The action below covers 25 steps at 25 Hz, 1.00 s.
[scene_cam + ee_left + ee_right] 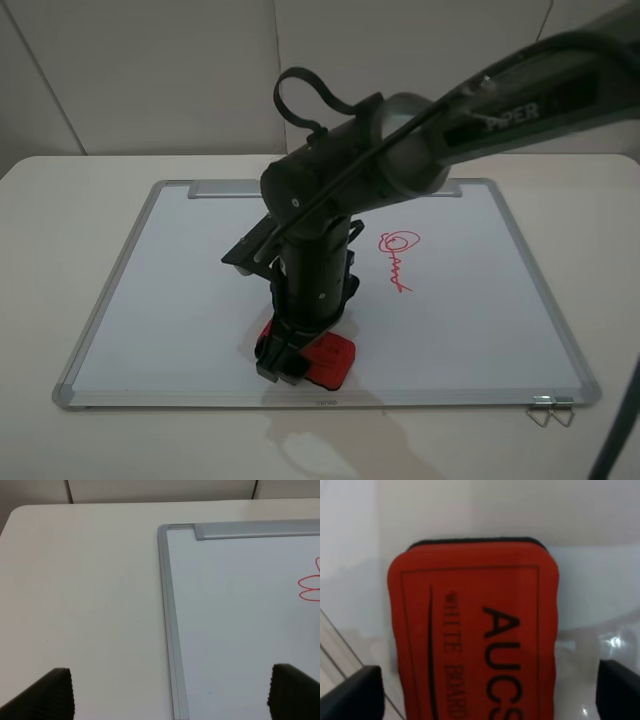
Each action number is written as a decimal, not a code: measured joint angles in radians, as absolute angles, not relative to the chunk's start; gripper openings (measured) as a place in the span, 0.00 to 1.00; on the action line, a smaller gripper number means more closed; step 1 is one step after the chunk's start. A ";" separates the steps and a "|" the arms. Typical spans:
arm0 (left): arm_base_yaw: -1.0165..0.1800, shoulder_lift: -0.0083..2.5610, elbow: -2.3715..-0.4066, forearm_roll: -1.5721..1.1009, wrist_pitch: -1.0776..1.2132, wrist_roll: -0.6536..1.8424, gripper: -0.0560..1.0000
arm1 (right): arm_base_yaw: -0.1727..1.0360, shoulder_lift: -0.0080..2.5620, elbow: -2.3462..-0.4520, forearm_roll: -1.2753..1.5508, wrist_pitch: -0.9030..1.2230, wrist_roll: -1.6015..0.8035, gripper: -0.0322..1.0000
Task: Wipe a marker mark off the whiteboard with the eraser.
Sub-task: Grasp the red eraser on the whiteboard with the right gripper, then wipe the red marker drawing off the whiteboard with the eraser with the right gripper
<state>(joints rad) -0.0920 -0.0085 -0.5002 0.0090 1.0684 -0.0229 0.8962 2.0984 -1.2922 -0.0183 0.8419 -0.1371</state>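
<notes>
White table [60,200], pale wall behind. The whiteboard [180,300] lies flat on it. Your right gripper [288,362] is down near the board's near edge, fingers spread wide either side of the eraser [330,358], which lies on the board, lettering up. The pads probably aren't touching it, but it's hard to tell. Your left gripper [172,695] is held up facing the board's left frame, fingers wide apart. The marker mark [310,587] shows only partly, on the board. A red scribble [397,258] sits just right of the arm.

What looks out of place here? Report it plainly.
A small metal wire clip lies at the whiteboard's near right corner, serving no visible purpose. The eraser sits askew to the near frame edge. Nothing looks spilled or damaged.
</notes>
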 joint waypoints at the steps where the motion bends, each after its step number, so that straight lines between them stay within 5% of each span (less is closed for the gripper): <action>1: -0.092 -0.008 -0.500 0.009 1.068 -0.023 0.79 | 0.896 2.098 -1.292 -0.018 0.842 -0.137 0.76; 8: -0.092 -0.008 -0.500 0.009 1.068 -0.023 0.79 | 0.896 2.099 -1.288 -0.018 0.807 -0.137 0.72; 13: -0.092 -0.008 -0.500 0.009 1.068 -0.023 0.79 | 0.896 2.099 -1.288 -0.018 0.802 -0.137 0.51; 25: -0.092 -0.008 -0.500 0.009 1.068 -0.023 0.79 | 0.896 2.099 -1.288 -0.017 0.802 -0.137 0.51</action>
<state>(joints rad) -0.0920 -0.0085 -0.5002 0.0090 1.0684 -0.0229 0.8962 2.0985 -1.2882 -0.0175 0.8020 -0.1371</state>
